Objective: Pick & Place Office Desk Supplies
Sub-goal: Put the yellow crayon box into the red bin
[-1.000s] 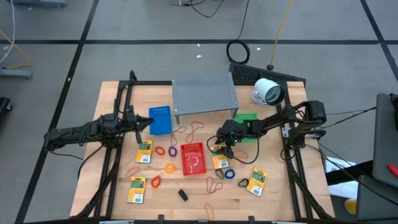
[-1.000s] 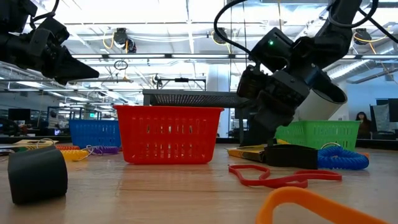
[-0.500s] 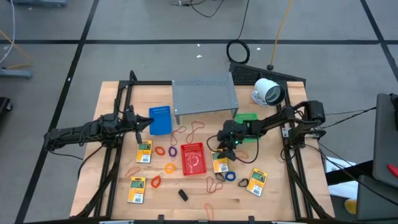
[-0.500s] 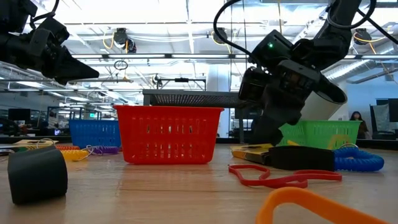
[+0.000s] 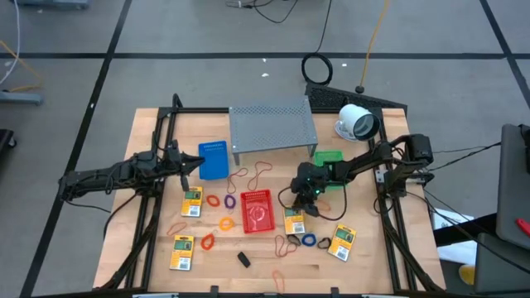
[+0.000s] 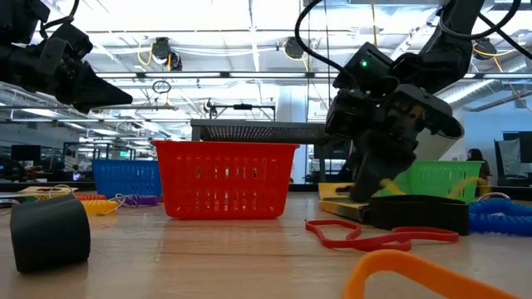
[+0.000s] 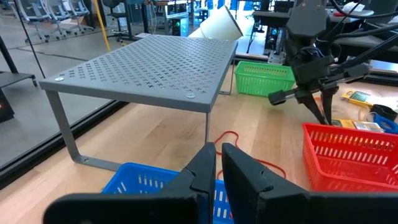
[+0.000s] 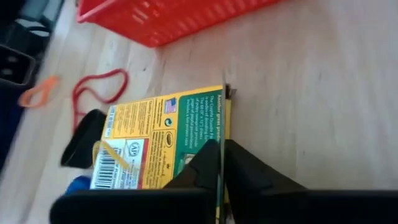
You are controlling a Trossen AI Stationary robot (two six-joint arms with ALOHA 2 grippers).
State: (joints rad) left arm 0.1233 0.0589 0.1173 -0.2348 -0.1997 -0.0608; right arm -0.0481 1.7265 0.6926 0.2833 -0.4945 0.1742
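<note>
Early going: your right gripper [image 5: 310, 201] has its fingers pinched on one packet's [image 8: 163, 140] edge.
That packet lies on the table [image 5: 364, 257] right of the red basket [image 5: 256, 210]; other supplies remain scattered. Your left gripper [image 5: 199, 164] waits closed over the blue basket [image 5: 213, 159].

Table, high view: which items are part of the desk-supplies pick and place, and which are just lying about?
Job items:
- yellow packets, one gripped at its edge by the right gripper
- rubber-band loops
- black clip piece
- likely the red, blue and green baskets

Lying about:
- grey perforated shelf
- white round device
</note>
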